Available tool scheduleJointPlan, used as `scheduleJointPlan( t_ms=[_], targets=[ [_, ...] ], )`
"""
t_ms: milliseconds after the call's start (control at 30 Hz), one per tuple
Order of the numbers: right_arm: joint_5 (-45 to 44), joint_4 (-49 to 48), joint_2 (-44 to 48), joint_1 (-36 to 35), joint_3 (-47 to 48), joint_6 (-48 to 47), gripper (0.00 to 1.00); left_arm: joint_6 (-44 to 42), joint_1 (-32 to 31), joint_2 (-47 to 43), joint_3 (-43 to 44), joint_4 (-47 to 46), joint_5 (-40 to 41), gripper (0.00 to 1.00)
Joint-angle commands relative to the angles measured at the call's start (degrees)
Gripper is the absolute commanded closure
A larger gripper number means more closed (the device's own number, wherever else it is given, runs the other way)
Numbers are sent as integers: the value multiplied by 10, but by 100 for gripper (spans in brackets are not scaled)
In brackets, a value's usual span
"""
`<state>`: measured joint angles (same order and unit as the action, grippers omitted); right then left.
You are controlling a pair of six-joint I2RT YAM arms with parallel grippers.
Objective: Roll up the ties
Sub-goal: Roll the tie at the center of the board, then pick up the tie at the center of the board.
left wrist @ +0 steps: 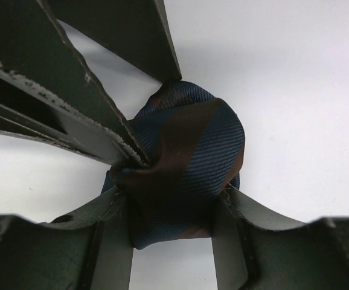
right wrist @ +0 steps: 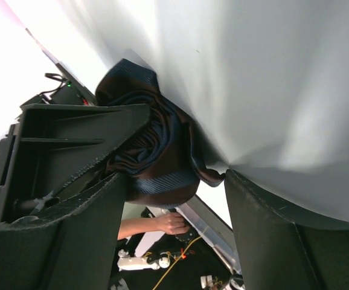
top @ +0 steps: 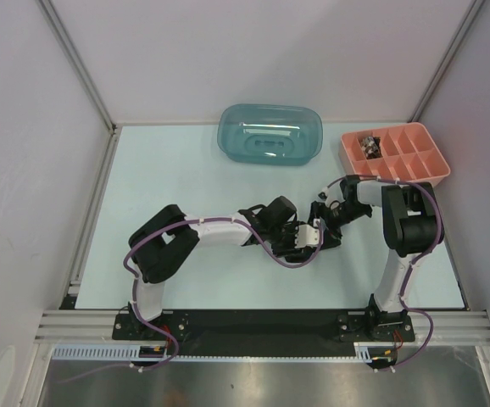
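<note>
Both arms reach in over the middle of the table (top: 186, 178), and their tools meet nose to nose there. The tie (left wrist: 186, 151), dark blue with brown stripes, is bunched into a loose roll right at that meeting point.

The left gripper (left wrist: 171, 196) has the roll wedged between its two fingers (left wrist: 105, 241). One fingertip presses each side of the cloth, so it is clamped on the tie. The bulk of the roll bulges out just ahead of those tips.

The right gripper (right wrist: 177, 176) comes at the same bundle from the opposite side. Seen from the left wrist, its dark fingers (left wrist: 72, 115) run in from the upper left and end against the roll. From its own wrist the roll fills the gap between its fingers, and a flap of cloth touches the far one. I can't tell whether it is really squeezing or only resting against the fabric.

Well beyond the grippers sits a teal bin (top: 236, 140). Past the right arm's elbow is a pink divided tray (top: 436, 165). A person's hand (right wrist: 169, 222) shows below the table edge, behind the right gripper.
</note>
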<state>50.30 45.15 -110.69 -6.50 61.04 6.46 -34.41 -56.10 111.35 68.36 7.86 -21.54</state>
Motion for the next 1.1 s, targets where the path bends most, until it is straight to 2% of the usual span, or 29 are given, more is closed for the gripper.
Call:
scheduleJointPlan(
  t_ms=[0,100,400,767,1067],
  targets=[
    [39,-95,-10,-33,-12,27,28,1,-7,21,-11,44,5,85],
    [64,-95,8,-25,-19,9,24,0,-7,20,-15,44,4,85],
    [95,-81,51,12,-53,-47,21,5,-6,25,-21,45,0,86],
    [126,-132,82,-9,-82,-24,17,9,-2,29,-16,51,-7,86],
    [155,-113,128,-12,-101,-58,16,18,-1,36,-5,54,-11,86]
  ],
)
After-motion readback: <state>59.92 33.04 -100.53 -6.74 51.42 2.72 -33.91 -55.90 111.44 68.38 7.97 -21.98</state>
